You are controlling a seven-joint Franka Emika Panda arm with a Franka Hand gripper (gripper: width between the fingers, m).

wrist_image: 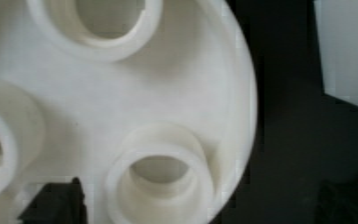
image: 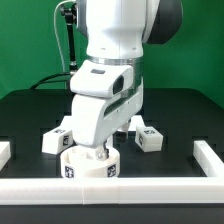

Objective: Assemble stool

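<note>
Three sockets (wrist_image: 158, 172) face up on round white seat (image: 88, 168), sitting on black surface (image: 30, 115) just behind front rail (image: 110, 188). Robot hand (image: 97, 152) low over seat, jaws fully wide, gripping nothing. Two legs behind: ext. view's left (image: 52, 142) & right (image: 150, 139).

Seat (wrist_image: 105, 110) blurred and cut off by the wrist view's edges; one leg (image: 52, 142) partly behind the arm (image: 110, 60).
</note>
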